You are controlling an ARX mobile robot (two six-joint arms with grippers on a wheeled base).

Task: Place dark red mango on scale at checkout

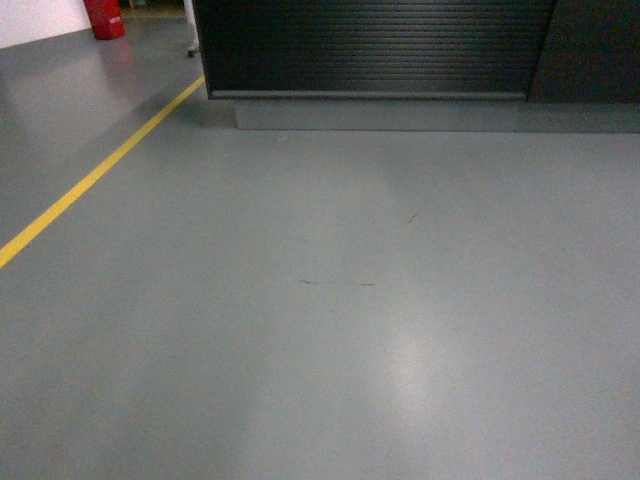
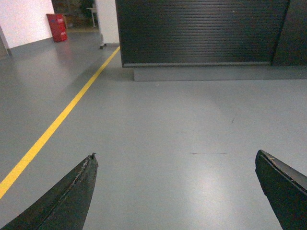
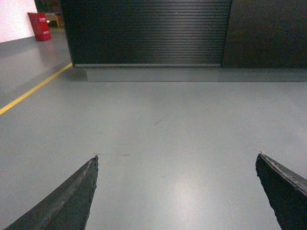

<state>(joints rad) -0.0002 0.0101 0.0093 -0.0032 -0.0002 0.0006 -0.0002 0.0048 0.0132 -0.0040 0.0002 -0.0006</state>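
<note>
Only checkout (image 1: 370, 50) ribbed front, top cut off; claws agape

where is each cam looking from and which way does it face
Head: on the robot, facing forward and slanting down at grey floor and the checkout; no robot parts show.
Left wrist: low on the left arm, facing forward; left gripper open, fingers at the bottom corners.
Right wrist: likewise; right gripper open.
All three share the checkout's ribbed front, yellow line and red object.
</note>
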